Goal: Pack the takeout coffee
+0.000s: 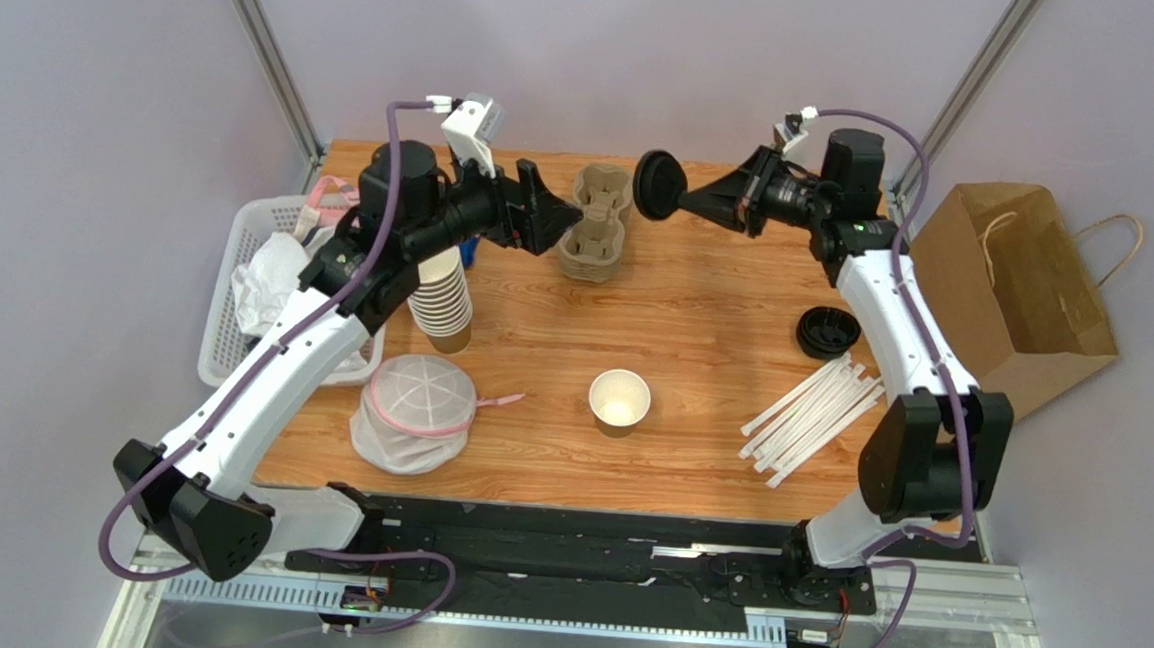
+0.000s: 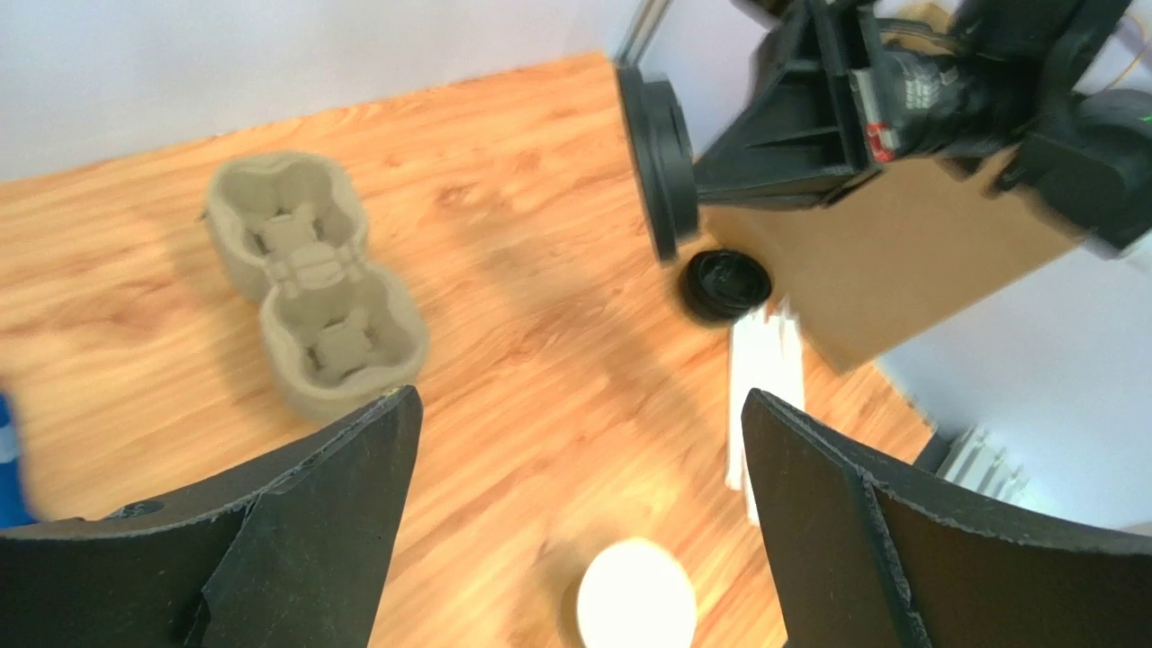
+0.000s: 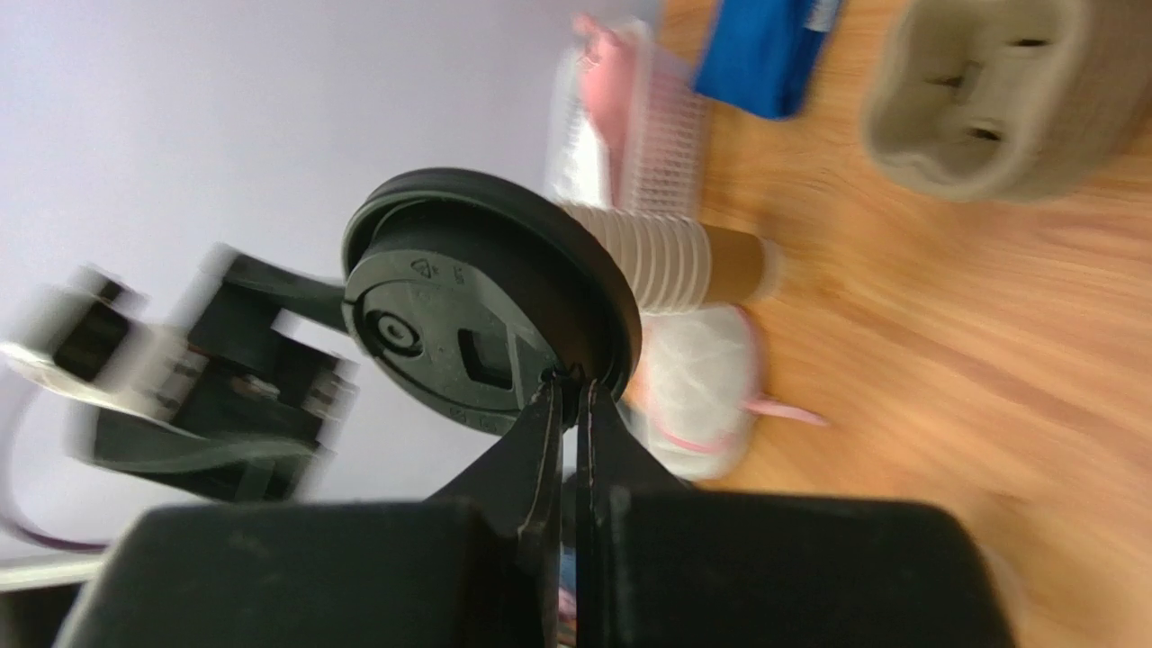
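Wooden tabletop (image 1: 690,294) with visible grain and a soft sheen. At its far edge, a moulded-pulp cup carrier (image 1: 595,223), matt and rough. Above that edge, a black plastic lid (image 1: 656,185), smooth and faintly glossy. Near the front edge, a tan paper cup (image 1: 619,399), white-lined. At the right edge, a matt brown paper bag (image 1: 1010,283).

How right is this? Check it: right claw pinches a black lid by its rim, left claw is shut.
The left claw is open, not shut: see the left wrist view. The right claw does pinch the black lid by its rim.
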Controlling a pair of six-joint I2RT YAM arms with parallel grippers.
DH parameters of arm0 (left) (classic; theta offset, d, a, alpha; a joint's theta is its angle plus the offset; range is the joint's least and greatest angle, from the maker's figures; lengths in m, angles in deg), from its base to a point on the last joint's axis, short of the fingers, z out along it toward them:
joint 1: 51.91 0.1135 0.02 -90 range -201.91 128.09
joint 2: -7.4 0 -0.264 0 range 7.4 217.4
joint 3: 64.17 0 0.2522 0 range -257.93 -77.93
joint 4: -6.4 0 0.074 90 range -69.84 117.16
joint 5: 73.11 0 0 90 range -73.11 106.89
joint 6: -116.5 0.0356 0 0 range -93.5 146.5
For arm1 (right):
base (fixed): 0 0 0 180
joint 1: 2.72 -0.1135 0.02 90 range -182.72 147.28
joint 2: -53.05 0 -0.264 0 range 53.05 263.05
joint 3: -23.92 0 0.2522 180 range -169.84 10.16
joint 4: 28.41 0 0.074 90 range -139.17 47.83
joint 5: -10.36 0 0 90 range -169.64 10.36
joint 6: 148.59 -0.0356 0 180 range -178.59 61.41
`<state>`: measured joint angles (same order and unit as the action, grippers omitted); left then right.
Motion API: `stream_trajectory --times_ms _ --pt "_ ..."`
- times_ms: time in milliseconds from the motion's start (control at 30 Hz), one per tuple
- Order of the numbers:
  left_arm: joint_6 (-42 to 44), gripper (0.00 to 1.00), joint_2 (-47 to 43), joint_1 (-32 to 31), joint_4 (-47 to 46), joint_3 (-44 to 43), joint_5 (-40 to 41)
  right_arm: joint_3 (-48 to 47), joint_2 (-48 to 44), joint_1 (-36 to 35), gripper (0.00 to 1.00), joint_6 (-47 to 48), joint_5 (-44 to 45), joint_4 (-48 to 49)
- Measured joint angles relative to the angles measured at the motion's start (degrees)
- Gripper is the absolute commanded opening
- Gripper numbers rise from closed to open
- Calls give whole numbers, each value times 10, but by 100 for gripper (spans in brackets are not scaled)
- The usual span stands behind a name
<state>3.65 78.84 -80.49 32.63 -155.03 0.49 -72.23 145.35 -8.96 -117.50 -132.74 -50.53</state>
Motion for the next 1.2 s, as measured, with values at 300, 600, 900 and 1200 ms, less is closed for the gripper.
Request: stream_trajectory --times_ms 300,600,900,1200 --pt "118 99 28 2 244 -99 -56 -82 -78 -31 0 477 53 -458" --pt "144 99 -13 3 256 35 -135 -68 -65 -155 0 695 184 -657" --pt "155 99 -35 3 231 77 -197 -121 31 -247 0 740 277 -691" --pt "169 99 -101 3 209 150 -225 -178 109 -265 0 752 319 -689"
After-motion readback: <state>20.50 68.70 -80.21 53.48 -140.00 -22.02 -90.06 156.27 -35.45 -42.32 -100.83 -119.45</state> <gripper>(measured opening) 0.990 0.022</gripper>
